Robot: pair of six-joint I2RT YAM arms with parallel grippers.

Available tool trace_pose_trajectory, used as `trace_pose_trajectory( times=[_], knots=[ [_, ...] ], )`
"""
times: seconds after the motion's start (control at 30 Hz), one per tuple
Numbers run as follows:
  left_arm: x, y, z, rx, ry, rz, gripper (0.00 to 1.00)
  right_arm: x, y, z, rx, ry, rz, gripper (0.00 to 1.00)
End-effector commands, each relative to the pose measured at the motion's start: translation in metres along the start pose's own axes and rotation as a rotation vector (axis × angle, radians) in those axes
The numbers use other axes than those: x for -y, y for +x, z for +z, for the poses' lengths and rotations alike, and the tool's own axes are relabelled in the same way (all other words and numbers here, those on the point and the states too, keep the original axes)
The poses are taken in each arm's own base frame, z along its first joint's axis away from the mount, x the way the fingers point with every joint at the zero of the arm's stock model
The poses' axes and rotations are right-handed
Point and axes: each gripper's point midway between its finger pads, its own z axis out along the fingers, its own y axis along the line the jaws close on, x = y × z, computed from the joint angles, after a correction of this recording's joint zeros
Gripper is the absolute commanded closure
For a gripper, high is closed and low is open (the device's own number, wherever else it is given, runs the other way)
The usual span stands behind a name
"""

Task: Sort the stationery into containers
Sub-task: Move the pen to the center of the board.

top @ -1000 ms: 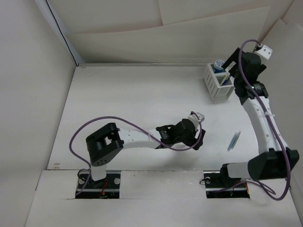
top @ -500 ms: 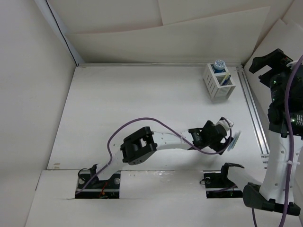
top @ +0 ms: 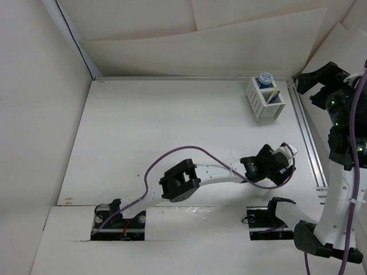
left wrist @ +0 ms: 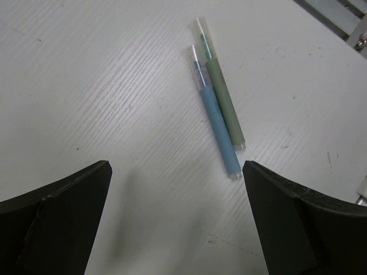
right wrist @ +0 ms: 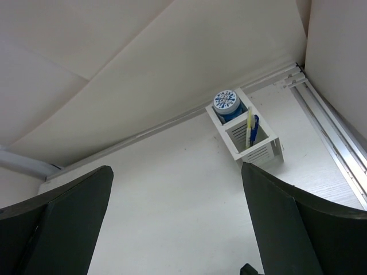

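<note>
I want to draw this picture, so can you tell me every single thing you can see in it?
Organizer box: one, white and slatted, at the table's far right corner, beside the rail.
Roll: one seen, blue-and-white, in the box's far compartment.
Pen: one, dark blue, standing in the near compartment.
Yellow stick: one, pale yellow, next to the pen in the same compartment.
Blue stick: one, light blue, lying on the table.
Green stick: one, green, lying right against the blue stick.
Table: one, white.
Rail: one, metal, along the table's right edge.
Left gripper: black, open, above the two sticks.
Right gripper: black, open, raised, facing the box.
</note>
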Motion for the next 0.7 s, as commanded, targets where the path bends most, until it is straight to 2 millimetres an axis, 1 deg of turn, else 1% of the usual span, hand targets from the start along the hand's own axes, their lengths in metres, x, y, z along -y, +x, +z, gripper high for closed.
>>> trace_pose_trajectory(
  times=[0.0, 0.03, 0.07, 0.1, 0.13, 0.17, 0.2, 0.23, 0.27, 0.3, 0.33, 0.37, 0.4, 0.47, 0.5, 0.53, 0.57, 0.6, 0.67],
  knots=[
    [0.020, -0.041, -0.006, 0.105, 0.061, -0.009, 0.00, -0.011, -0.017, -0.016, 0.044, -0.035, -0.006, 0.00],
    [0.020, -0.035, 0.002, 0.099, 0.059, 0.003, 0.00, -0.013, -0.021, -0.018, 0.053, -0.039, -0.007, 0.00],
    [0.027, -0.044, 0.001, 0.113, 0.088, 0.010, 0.00, -0.010, -0.018, -0.018, 0.046, -0.024, -0.006, 0.00],
    [0.030, -0.045, 0.004, 0.119, 0.099, 0.008, 0.00, -0.011, -0.021, -0.020, 0.054, -0.028, -0.006, 0.00],
    [0.029, -0.034, 0.014, 0.098, 0.092, 0.025, 0.00, -0.010, -0.019, -0.020, 0.044, -0.023, -0.006, 0.00],
    [0.033, -0.039, 0.013, 0.108, 0.105, 0.022, 0.00, -0.010, -0.024, -0.023, 0.060, -0.017, -0.006, 0.00],
    [0.032, -0.033, 0.017, 0.099, 0.102, 0.025, 0.00, -0.010, -0.024, -0.023, 0.061, -0.017, -0.006, 0.00],
    [0.031, -0.033, 0.017, 0.099, 0.102, 0.035, 0.00, -0.010, -0.024, -0.023, 0.061, -0.017, -0.006, 0.00],
    [0.031, -0.029, 0.022, 0.096, 0.101, 0.036, 0.02, -0.010, -0.024, -0.023, 0.061, -0.017, -0.006, 0.00],
    [0.031, -0.025, 0.026, 0.093, 0.100, 0.037, 0.03, -0.013, -0.029, -0.029, 0.078, -0.026, -0.007, 0.00],
    [0.031, -0.025, 0.026, 0.094, 0.099, 0.046, 0.05, -0.013, -0.029, -0.029, 0.079, -0.026, -0.008, 0.00],
    [0.033, -0.019, 0.030, 0.085, 0.108, 0.049, 0.06, -0.013, -0.029, -0.029, 0.079, -0.026, -0.008, 0.00],
    [0.031, -0.010, 0.033, 0.063, 0.102, 0.055, 0.13, -0.017, -0.031, -0.031, 0.083, -0.041, -0.009, 0.00],
    [0.032, -0.015, 0.032, 0.080, 0.106, 0.050, 0.18, -0.020, -0.030, -0.032, 0.075, -0.058, -0.010, 0.00],
    [0.031, -0.011, 0.033, 0.071, 0.104, 0.053, 0.20, -0.018, -0.027, -0.030, 0.067, -0.054, -0.009, 0.00],
    [0.029, -0.012, 0.033, 0.074, 0.095, 0.052, 0.26, -0.021, -0.028, -0.030, 0.070, -0.071, -0.010, 0.00],
    [0.030, -0.016, 0.031, 0.078, 0.096, 0.051, 0.27, -0.021, -0.026, -0.032, 0.069, -0.071, -0.010, 0.00],
    [0.026, -0.006, 0.037, 0.056, 0.078, 0.067, 0.27, -0.021, -0.026, -0.032, 0.069, -0.071, -0.010, 0.00],
    [0.024, -0.002, 0.035, 0.029, 0.071, 0.075, 0.35, -0.023, -0.030, -0.035, 0.087, -0.079, -0.012, 0.00]
  ],
)
